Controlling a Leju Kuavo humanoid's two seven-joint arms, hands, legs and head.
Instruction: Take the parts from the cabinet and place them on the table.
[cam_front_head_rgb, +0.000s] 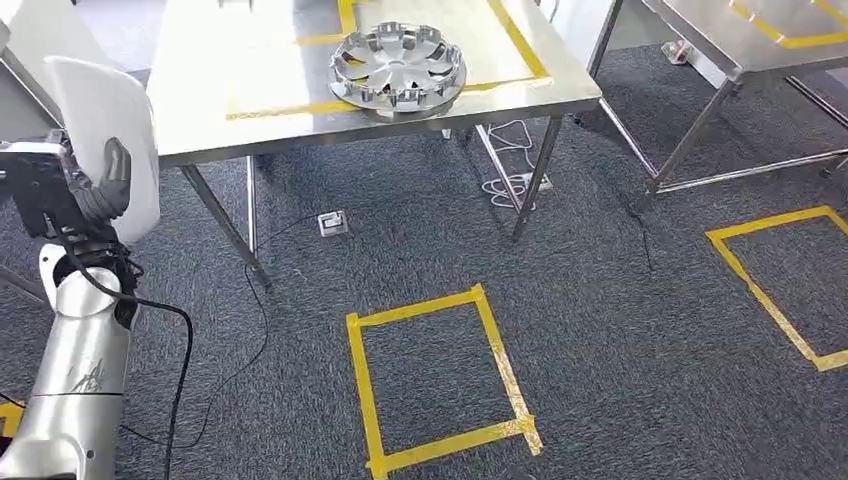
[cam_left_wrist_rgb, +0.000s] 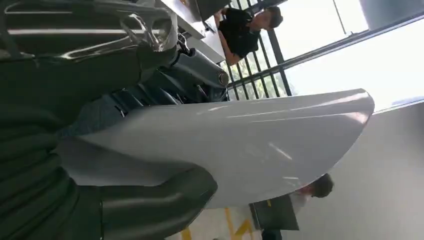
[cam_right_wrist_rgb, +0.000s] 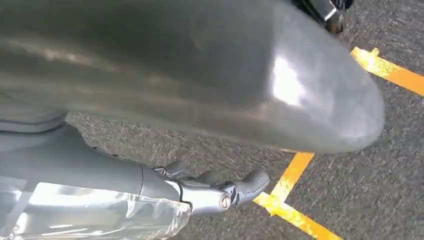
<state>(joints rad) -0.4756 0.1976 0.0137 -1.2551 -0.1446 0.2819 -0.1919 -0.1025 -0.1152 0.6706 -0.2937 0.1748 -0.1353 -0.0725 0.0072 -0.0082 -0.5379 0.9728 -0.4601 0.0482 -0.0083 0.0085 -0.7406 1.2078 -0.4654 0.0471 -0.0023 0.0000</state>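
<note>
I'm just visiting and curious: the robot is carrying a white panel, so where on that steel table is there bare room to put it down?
The left hand holds the white panel. The table is bare on its near-left part, left of the hubcap and in front of the yellow tape line. It is crowded around the hubcap near the middle of the front edge.

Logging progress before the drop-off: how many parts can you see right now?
2: a silver wheel cover lying on the near steel table, and a white panel held by the left hand. Others may be out of frame.
</note>
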